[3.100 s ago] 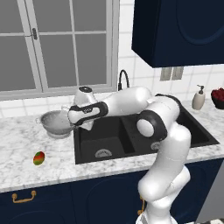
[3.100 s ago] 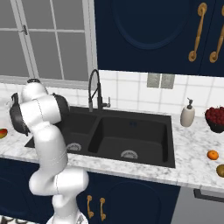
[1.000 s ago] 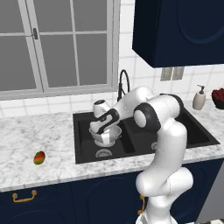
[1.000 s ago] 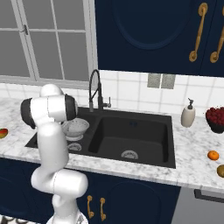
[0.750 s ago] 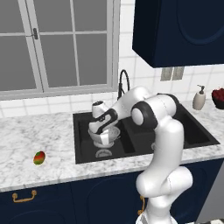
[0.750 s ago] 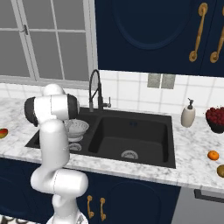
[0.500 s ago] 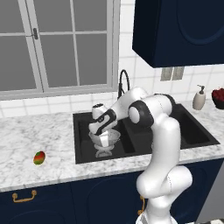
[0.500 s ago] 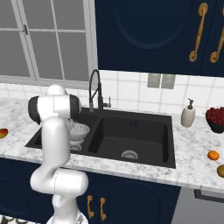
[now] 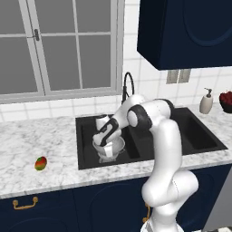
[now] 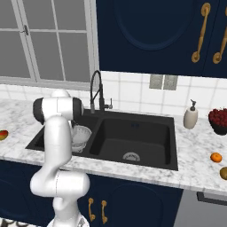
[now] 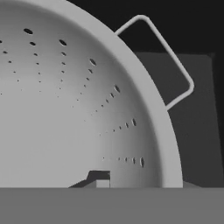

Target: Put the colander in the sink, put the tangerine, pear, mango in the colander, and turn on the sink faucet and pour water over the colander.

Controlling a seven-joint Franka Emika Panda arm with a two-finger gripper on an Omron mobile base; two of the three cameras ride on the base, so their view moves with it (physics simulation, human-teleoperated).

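The silver colander [image 9: 116,146] [image 10: 81,135] sits low in the left basin of the black sink [image 9: 82,123] [image 10: 133,119]. My gripper [image 9: 105,146] reaches down onto its near rim, straddling the rim. In the hand view the perforated colander [image 11: 65,109] is close up, with one fingertip [image 11: 99,178] inside it; I cannot make out the gap between the jaws. The mango [image 9: 41,163] [image 10: 2,135] lies on the counter left of the sink. The tangerine [image 10: 216,157] and pear [image 10: 224,173] lie on the counter at the far right. The black sink faucet [image 9: 128,84] [image 10: 95,91] arches behind the sink, with no water showing.
A soap pump bottle [image 9: 206,101] [image 10: 190,117] and a dark bowl of red fruit [image 10: 218,119] stand right of the sink. A window is behind the counter, and dark blue cabinets hang above the right side. The colander's side handle [image 11: 175,65] sticks out toward the dark basin wall.
The arm carried the colander from the counter left of the sink into the left basin and lowered it over the last second. The fruits have not moved.
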